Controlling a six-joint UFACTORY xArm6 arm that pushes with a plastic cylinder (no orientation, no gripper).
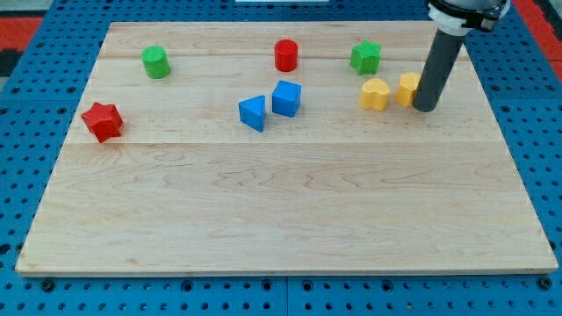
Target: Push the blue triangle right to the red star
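Our tip (pixel 425 107): the rod's lower end rests on the board at the view's upper right, touching or just beside the right edge of a yellow block (pixel 407 89) whose shape we cannot make out, since the rod hides part of it.
Pincer: our arm carries none — only the straight dark rod, so nothing to hold apart or together.
Blue triangle (pixel 253 112): near the board's middle, a little toward the view's top, well apart from our tip.
Blue cube (pixel 286 97): just beside the triangle on its upper right, nearly touching it.
Red star (pixel 102 120): near the view's left edge of the board, well apart from the triangle.
Yellow heart (pixel 375 93): just left of the other yellow block.
Green star (pixel 365 57): above the yellow pair.
Red cylinder (pixel 285 54): top centre.
Green cylinder (pixel 155 62): top left — above and right of the red star.
Wooden board (pixel 281 219): pale, its lower half bare.
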